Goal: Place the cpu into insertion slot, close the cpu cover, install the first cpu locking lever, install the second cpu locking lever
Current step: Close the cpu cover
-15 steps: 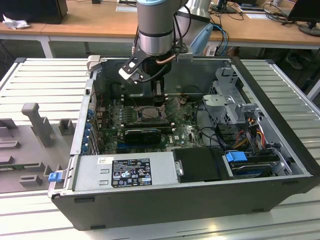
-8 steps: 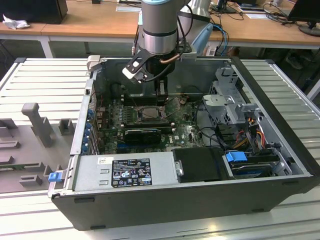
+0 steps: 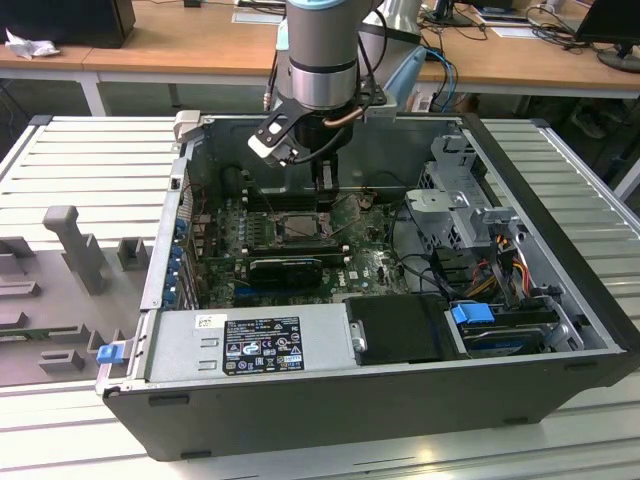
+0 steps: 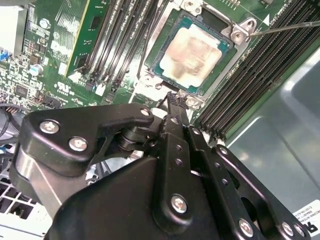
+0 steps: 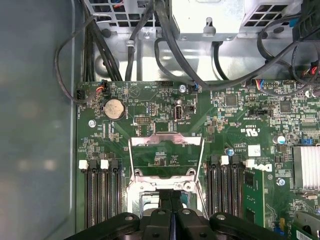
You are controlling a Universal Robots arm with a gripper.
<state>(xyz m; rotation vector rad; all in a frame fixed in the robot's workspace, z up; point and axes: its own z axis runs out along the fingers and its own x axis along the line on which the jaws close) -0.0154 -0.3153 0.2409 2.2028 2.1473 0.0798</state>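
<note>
The cpu (image 4: 192, 50), a pale silver square, lies flat in the insertion slot (image 4: 240, 33) on the green motherboard. In the first wrist view the cpu cover (image 5: 166, 141) is swung open off the slot, with bare board showing through its cut-out centre. My gripper (image 4: 172, 98) is shut with nothing between its fingers, and its tip is at the slot's edge beside the cover's hinge. A thin wire locking lever (image 4: 292, 26) sticks out from one corner of the slot. In the exterior view the gripper (image 3: 322, 193) reaches down into the open case just behind the slot (image 3: 300, 226).
Long black memory slots (image 4: 250, 85) flank the socket on both sides. Black cables (image 5: 165, 45) and a metal drive cage (image 3: 455, 200) stand at the exterior view's right. A power supply (image 3: 250, 345) lines the front. Case walls (image 3: 560, 230) enclose everything.
</note>
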